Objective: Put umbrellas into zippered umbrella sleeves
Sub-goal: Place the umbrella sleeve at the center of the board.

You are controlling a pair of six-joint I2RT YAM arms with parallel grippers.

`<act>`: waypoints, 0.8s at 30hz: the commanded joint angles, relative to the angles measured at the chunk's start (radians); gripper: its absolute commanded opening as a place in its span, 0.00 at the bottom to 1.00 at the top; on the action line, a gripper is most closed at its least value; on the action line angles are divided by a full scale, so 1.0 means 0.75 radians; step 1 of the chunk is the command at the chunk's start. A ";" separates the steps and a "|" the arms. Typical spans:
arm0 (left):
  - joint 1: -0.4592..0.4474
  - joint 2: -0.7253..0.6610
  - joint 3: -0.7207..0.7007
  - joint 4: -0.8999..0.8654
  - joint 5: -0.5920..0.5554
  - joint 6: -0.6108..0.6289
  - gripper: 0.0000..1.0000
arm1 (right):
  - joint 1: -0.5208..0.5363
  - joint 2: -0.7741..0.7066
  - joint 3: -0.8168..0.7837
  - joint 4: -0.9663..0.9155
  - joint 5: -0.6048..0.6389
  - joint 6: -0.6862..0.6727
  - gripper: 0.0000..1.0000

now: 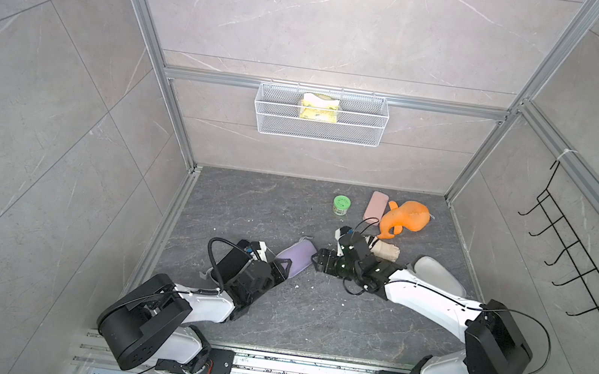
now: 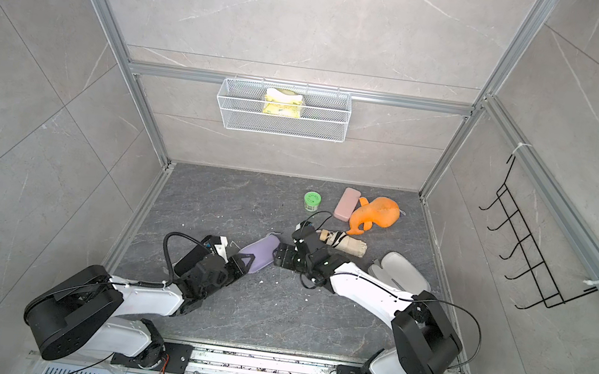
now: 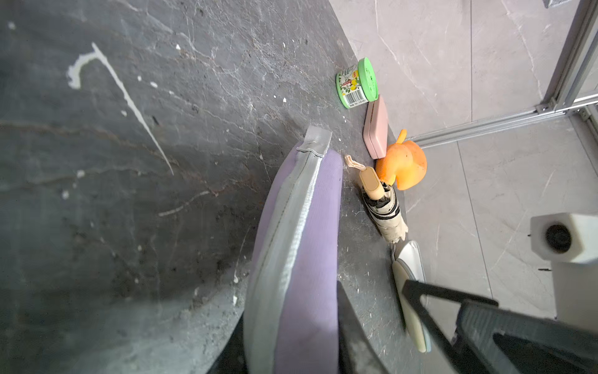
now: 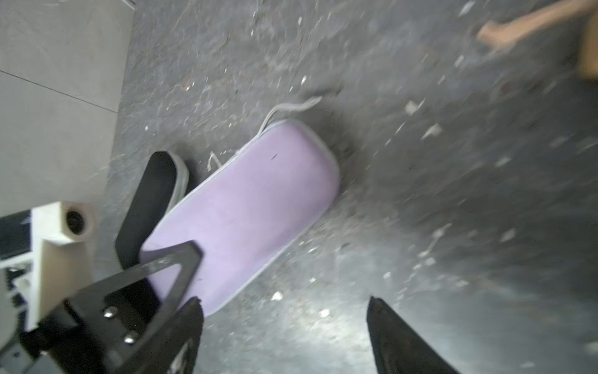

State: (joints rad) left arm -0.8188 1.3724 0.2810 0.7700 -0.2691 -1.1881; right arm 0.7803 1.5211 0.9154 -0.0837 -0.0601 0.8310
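Left gripper (image 1: 284, 267), nearest the lens, pinches the near end of the lilac sleeve (image 1: 298, 255). The sleeve's zip appears closed and its contents are not visible. Just right of that sleeve, the right gripper (image 4: 283, 302) stands with fingers spread wide, holding nothing. Further right of it, the beige umbrella (image 1: 385, 251) lies loose and the cream sleeve (image 1: 435, 274) lies open. That pairing is judged outstanding.

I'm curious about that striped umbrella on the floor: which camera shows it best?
The left wrist view: the beige umbrella lies fully visible, handle to canopy. In both top views the umbrella is small, partly behind the right arm. The right wrist view shows only its blurred strap and an edge of its handle.
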 commanded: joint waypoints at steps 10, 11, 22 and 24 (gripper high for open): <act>-0.384 0.125 0.059 -0.135 -0.575 -0.330 0.48 | 0.049 0.200 -0.003 -0.036 0.118 0.484 0.81; -0.384 0.121 0.064 -0.166 -0.560 -0.335 0.54 | 0.049 0.205 0.006 -0.049 0.130 0.469 0.81; -0.371 -0.261 0.182 -0.982 -0.510 -0.268 0.80 | 0.052 0.400 0.180 -0.095 0.088 0.329 0.80; -0.346 -0.347 0.190 -1.081 -0.493 -0.238 0.82 | 0.061 0.444 0.230 -0.103 0.061 0.304 0.79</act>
State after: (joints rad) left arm -1.0950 1.1866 0.3847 0.1478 -0.6205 -1.4162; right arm 0.8127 1.8080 1.0340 -0.1200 0.0044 1.1072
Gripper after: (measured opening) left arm 0.814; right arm 0.796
